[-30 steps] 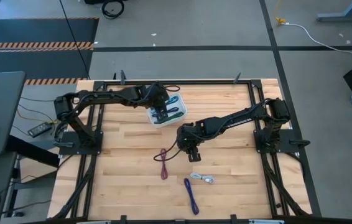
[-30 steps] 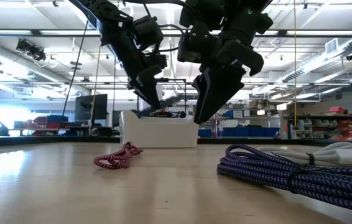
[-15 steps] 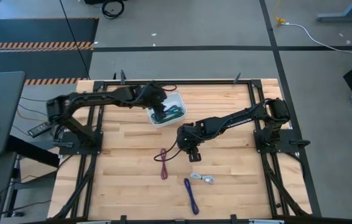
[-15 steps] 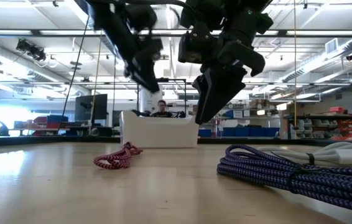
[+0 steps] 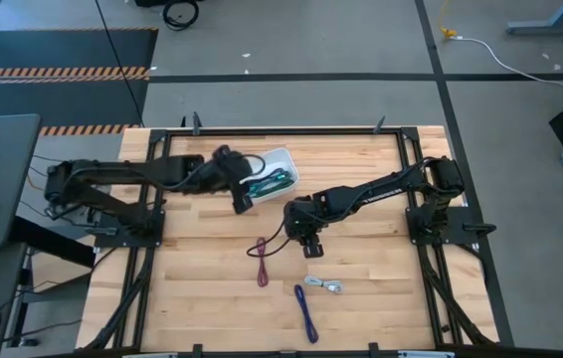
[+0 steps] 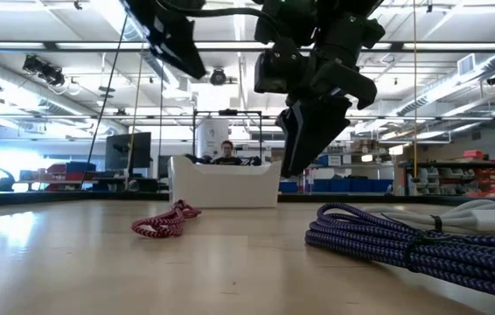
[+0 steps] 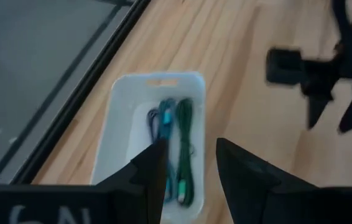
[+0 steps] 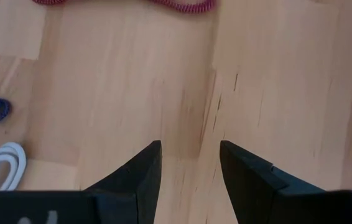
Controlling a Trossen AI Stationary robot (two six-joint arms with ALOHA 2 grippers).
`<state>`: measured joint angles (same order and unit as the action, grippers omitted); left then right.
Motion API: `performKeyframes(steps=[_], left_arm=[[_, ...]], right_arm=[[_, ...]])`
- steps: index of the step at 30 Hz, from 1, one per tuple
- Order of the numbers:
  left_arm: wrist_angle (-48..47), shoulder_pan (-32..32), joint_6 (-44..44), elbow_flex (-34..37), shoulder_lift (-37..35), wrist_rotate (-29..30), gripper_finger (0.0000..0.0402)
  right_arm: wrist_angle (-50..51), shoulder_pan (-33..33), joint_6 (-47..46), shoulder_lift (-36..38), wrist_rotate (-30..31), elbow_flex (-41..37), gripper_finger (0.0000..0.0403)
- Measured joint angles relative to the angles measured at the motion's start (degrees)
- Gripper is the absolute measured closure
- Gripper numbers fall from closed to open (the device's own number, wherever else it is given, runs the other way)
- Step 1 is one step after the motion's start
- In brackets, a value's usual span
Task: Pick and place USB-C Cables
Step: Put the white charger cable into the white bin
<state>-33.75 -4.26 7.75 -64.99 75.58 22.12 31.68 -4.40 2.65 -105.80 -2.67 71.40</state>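
The white tray (image 5: pixel 274 159) sits far of centre and holds a green cable (image 7: pixel 185 146), a teal cable (image 7: pixel 168 140) and a darker purple one (image 7: pixel 153 119). My left gripper (image 5: pixel 243 200) (image 7: pixel 188 163) is open, raised just off the tray's near left end. My right gripper (image 5: pixel 309 246) (image 8: pixel 190 163) is open and points down over bare wood at mid-table. A dark red cable (image 5: pixel 262 262) (image 6: pixel 165 220) lies flat to its near left. A white-grey cable (image 5: pixel 324 284) and a purple cable (image 5: pixel 306 314) lie nearer the near edge.
The black frame rails (image 5: pixel 281 129) run round the table. A person (image 6: pixel 226 150) shows in the room beyond the tray (image 6: pixel 224 184). Bare wood lies between the tray and the loose cables, and to the table's right.
My left gripper has drawn back from over the tray toward the table's left and near side and risen, leaving the cables lying in the tray. My right gripper has stayed over mid-table.
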Motion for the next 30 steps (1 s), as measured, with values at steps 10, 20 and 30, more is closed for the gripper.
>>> performKeyframes(steps=[10, 20, 30], left_arm=[[-11.72, 11.77, 11.50, 0.06, 0.46, 14.86, 0.0206], [-12.59, 18.82, 16.71, 0.04, 0.47, 15.79, 0.0175], [-12.55, 21.98, 17.55, 0.04, 0.45, 15.79, 0.0175]], right_arm=[[10.28, -0.02, -3.01, 0.00, -0.53, 0.00, 0.0234], [18.56, -0.61, -13.85, 0.00, -15.08, 1.28, 0.0234], [18.57, -6.30, -19.75, 0.02, -23.67, 1.53, 0.0228]])
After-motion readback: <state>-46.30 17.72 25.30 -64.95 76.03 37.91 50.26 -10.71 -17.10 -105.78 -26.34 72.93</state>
